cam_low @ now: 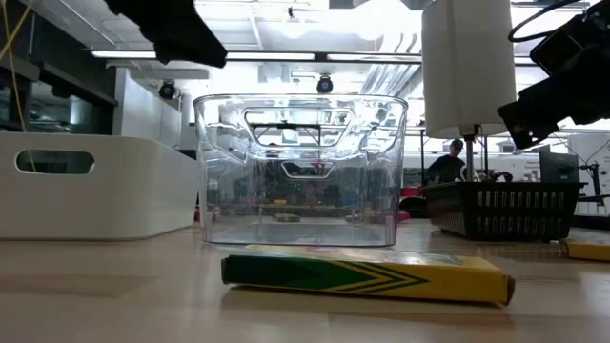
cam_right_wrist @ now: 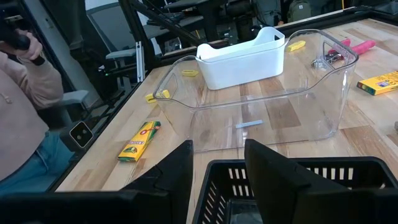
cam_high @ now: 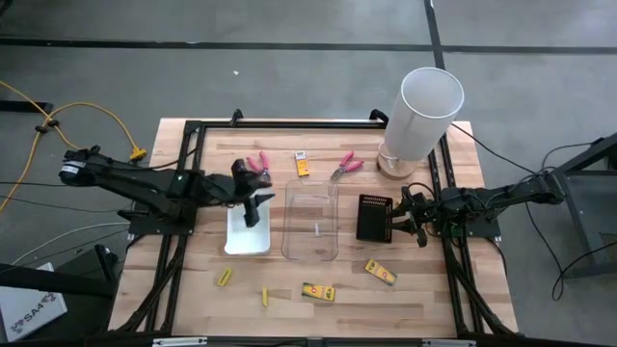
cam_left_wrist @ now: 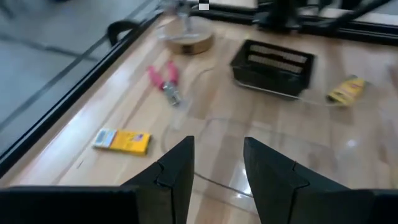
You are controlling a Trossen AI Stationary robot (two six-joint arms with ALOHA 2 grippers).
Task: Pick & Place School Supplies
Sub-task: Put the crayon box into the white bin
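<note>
Left gripper (cam_high: 255, 205) hangs half-open and empty over the white tray (cam_high: 247, 234) — nearest pink-handled pliers (cam_high: 257, 165) lie toward twelve o'clock. Right gripper (cam_high: 395, 220), half-open too, hovers beside the black basket (cam_high: 372, 218).

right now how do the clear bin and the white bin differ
The clear bin is see-through, so the table shows through it; the white bin is opaque. The clear bin looks larger than the white bin. The clear bin sits at the table's middle, the white bin to its left under the left claw. Both are open-topped, rectangular and upright, with no supplies visible inside the white one.
</note>
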